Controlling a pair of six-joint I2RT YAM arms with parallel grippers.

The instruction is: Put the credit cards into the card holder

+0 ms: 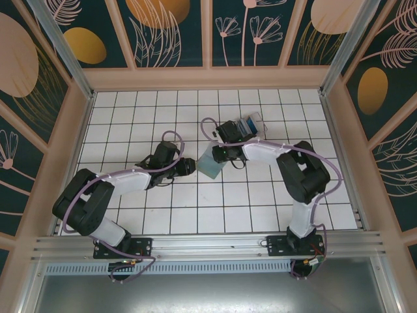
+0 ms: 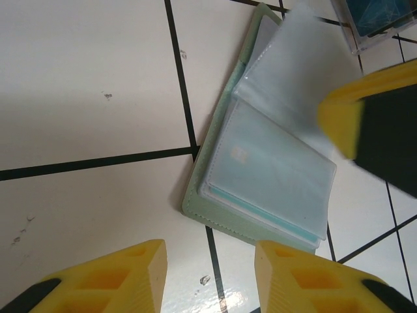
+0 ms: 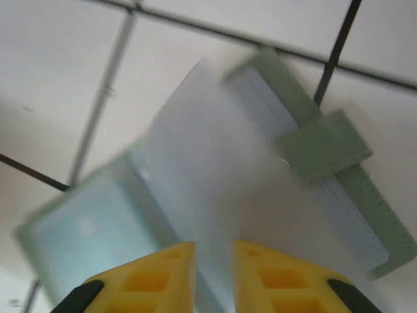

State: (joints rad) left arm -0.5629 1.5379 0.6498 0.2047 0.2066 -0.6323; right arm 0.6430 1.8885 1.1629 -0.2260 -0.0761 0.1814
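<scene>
The right jaws are almost closed, with a clear page (image 3: 215, 163) of the card holder (image 3: 322, 147) between them; I cannot tell if they pinch it. The left jaws are open, hold nothing, and hang just beside it. The card holder lies open on the white tabletop (image 1: 130, 111), between both arms.
</scene>
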